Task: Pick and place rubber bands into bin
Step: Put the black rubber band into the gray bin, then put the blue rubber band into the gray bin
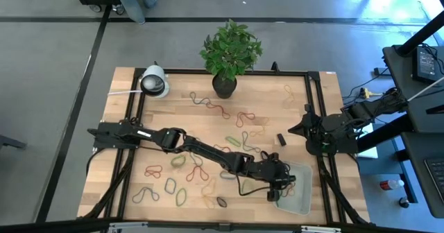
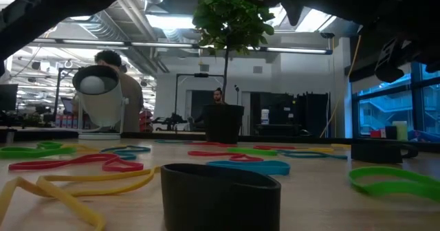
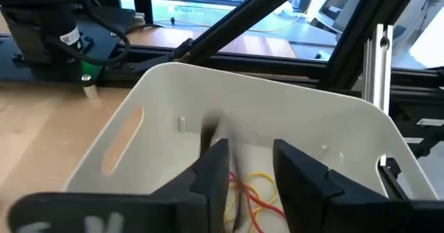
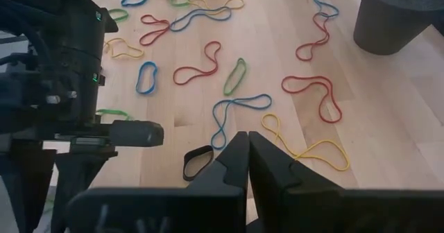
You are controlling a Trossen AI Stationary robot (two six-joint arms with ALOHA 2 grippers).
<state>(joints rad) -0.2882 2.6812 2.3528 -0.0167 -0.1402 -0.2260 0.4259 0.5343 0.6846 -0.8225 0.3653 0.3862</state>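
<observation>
The wooden table (image 1: 139, 167) stood in a bright workshop, a potted plant (image 1: 229, 51) at its far edge; rubber bands (image 1: 208, 107) of many colours lay scattered across it; the bin (image 1: 300, 195) sat near the front right corner, with yellow and red bands (image 3: 258, 191) already inside; the left gripper (image 3: 251, 174) hung just above the bin, fingers parted and holding nothing; the right gripper (image 4: 248, 157) waited at the right edge, fingers pressed together and empty.
</observation>
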